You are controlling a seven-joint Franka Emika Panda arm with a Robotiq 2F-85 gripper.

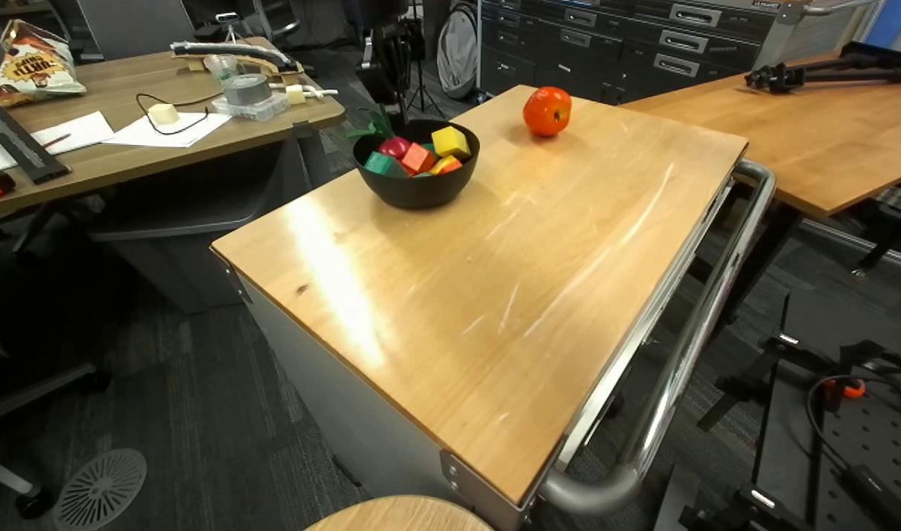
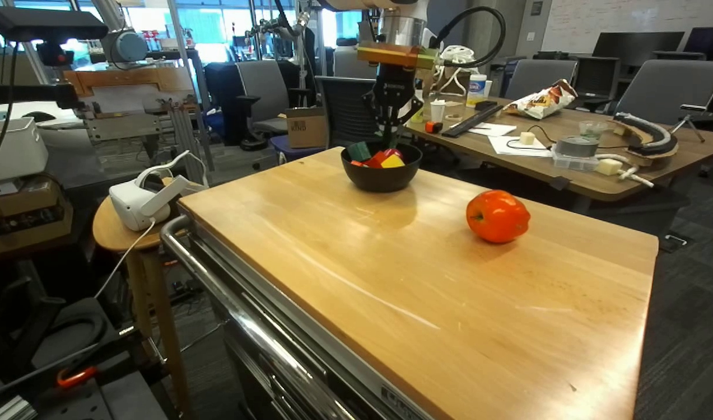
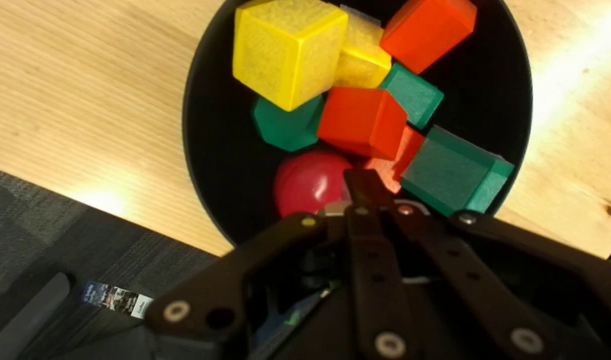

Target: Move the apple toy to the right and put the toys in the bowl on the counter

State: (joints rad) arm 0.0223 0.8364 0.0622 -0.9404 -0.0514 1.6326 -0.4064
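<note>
One bowl point(image 1: 421, 188): eight visible blocks point(image 3: 353, 120), one dark-red toy point(image 3: 305, 180). One apple toy point(image 2: 496, 216) outside. Tool point(image 2: 387, 132) narrow; grip unclear.

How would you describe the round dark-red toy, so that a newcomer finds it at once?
Find the large, light wooden counter, then the plain round black bowl on it. Among the small yellow, orange-red and green blocks in that bowl is the round dark-red toy. There, it alone shows a smooth, shiny curve; the blocks have flat faces.

apple toy point(image 2: 499, 216): orange-red, on counter point(image 1: 436, 310) | toys point(image 3: 353, 122): multicoloured, in bowl point(image 2: 381, 180) | bowl: black, upright, on counter
</note>
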